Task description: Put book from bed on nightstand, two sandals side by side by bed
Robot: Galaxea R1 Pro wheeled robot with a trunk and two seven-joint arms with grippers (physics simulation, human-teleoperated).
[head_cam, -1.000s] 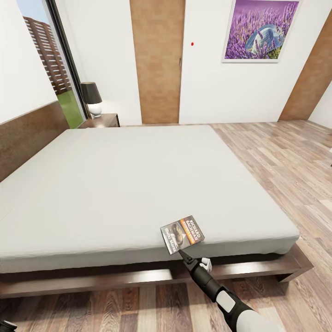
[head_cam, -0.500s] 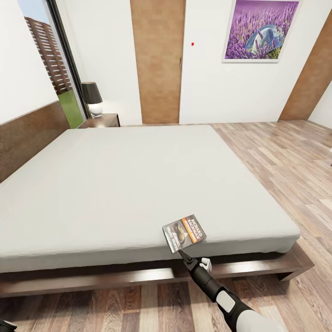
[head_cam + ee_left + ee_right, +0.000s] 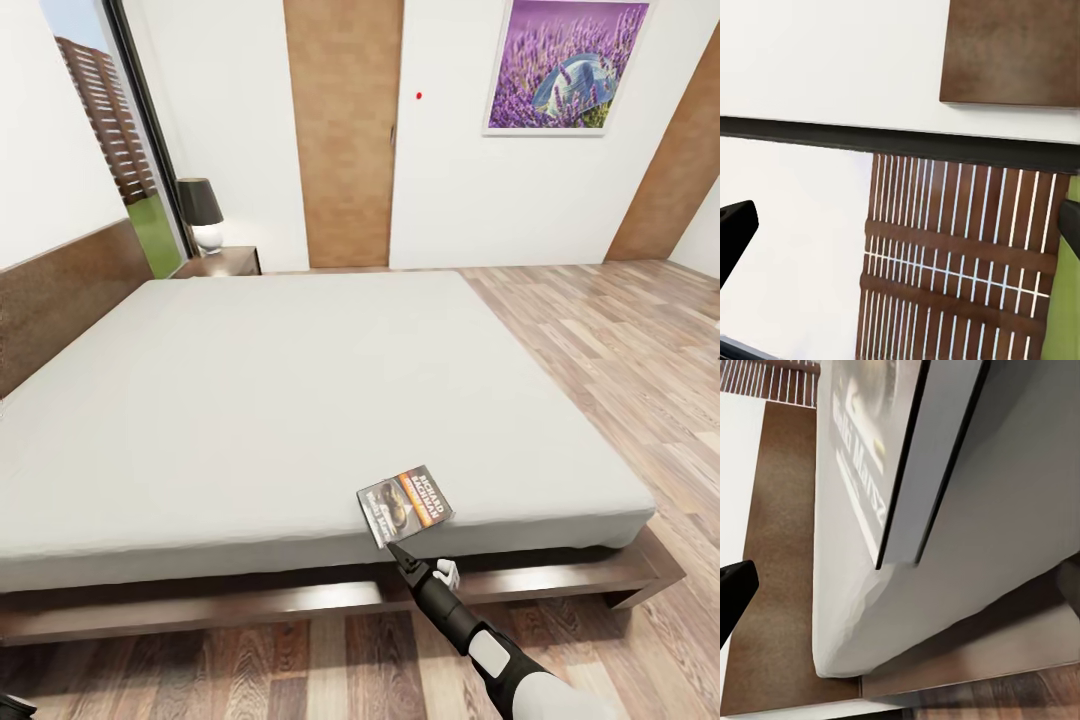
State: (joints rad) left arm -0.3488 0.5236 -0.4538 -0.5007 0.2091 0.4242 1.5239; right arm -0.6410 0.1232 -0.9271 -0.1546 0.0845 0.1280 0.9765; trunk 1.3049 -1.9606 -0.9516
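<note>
Book at the bed's near edge
The right gripper (image 3: pixel 398 550) has its jaws grasping the book (image 3: pixel 405 505) over the bed (image 3: pixel 300 400); left jaws stand released.

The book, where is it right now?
In the head view the book sits at the bed's near edge, toward the right, at the right claw's tip, far from the nightstand.

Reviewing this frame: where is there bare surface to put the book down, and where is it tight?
The bed is bare mattress from the headboard across to its far edge; the book sits at the near edge by the right gripper. The nightstand top is partly taken by a lamp, leaving a smaller free patch beside it.
</note>
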